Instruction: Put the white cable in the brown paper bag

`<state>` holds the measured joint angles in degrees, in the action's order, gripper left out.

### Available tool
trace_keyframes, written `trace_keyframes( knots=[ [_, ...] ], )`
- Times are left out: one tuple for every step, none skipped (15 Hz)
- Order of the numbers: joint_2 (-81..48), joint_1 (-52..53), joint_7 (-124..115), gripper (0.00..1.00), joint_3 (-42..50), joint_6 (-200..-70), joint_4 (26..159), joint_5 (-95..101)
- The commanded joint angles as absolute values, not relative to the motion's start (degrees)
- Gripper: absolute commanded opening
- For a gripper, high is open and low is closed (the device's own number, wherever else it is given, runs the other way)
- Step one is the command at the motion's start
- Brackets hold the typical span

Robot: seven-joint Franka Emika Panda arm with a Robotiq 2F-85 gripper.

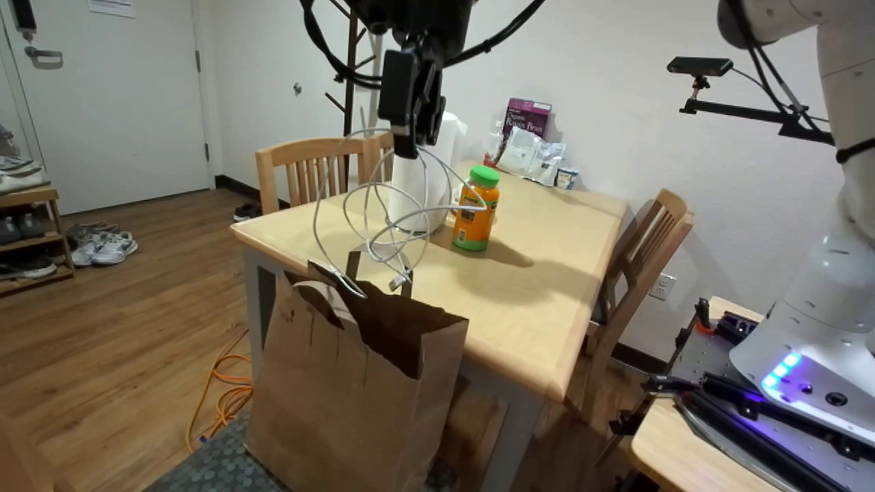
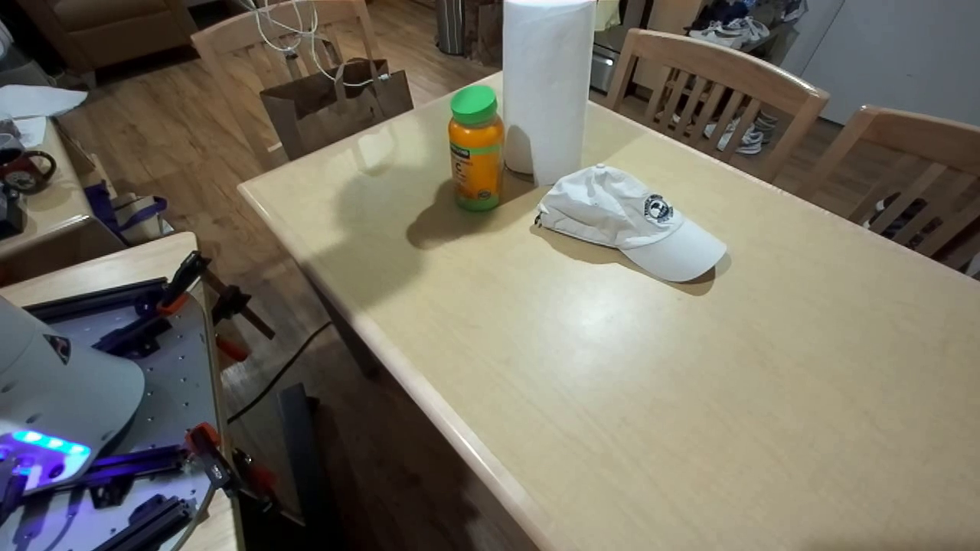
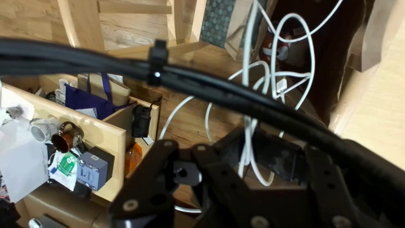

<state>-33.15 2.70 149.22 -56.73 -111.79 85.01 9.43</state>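
Your gripper (image 1: 414,133) is closed on the white cable (image 3: 247,53); tool points down, cable pinched at its tip and hanging below in loose loops that spread to both sides; a white connector (image 3: 281,85) dangles under the tool among the strands; your brown paper bag (image 1: 342,383) is below the tool, upright on a patterned chair seat (image 1: 219,454), mouth open upward, 2 arched handles; lowest loops overlap the mouth in both exterior views, but you can't tell whether any strand sits under the rim; wrist view gives you a brown-and-white item (image 3: 281,50) inside the bag, too dim to name.

Table (image 1: 526,321) is lower than your tool, just beside the bag; on it, off to the tool's side, you have the orange bottle (image 2: 476,157) with green lid, the white roll (image 2: 545,84) near it, and the white cap (image 2: 612,214), farthest from the tool of those 3; loops cross in front of bottle and roll in an exterior view, can't tell if any touch; purple cereal box (image 1: 526,117) is well apart from the tool, by the wall; your arm base (image 1: 806,328) is well off to the tool's side, blue lights on.
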Motion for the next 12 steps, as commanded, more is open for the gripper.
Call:
trace_keyframes(
  knots=[
    [-43.1, -7.3, 149.2, 0.04, -71.9, -111.6, 85.5, 20.8],
    [-45.5, -10.3, 149.2, 0.04, -75.6, -111.6, 87.1, 23.7],
    [-48.3, -13.5, 149.2, 0.04, -78.9, -111.7, 88.8, 26.8],
    [-50.0, -15.4, 149.2, 0.04, -80.2, -111.4, 90.0, 29.0],
    [-51.0, -17.1, 149.2, 0.04, -80.6, -111.0, 91.1, 30.2],
    [-50.6, -18.2, 149.2, 0.04, -79.4, -110.8, 92.0, 30.6],
    [-49.3, -18.8, 149.2, 0.04, -77.5, -111.7, 93.0, 31.3],
    [-48.5, -19.4, 149.2, 0.04, -76.2, -112.0, 93.9, 32.5],
    [-47.0, -19.5, 149.0, 0.04, -74.4, -113.0, 94.9, 33.7],
    [-46.4, -19.7, 148.4, 0.04, -73.6, -113.6, 95.7, 35.2],
    [-45.6, -19.9, 148.0, 0.04, -72.9, -114.8, 96.9, 37.4],
    [-44.7, -19.7, 147.5, 0.04, -72.0, -116.2, 97.7, 39.9]
  ],
)
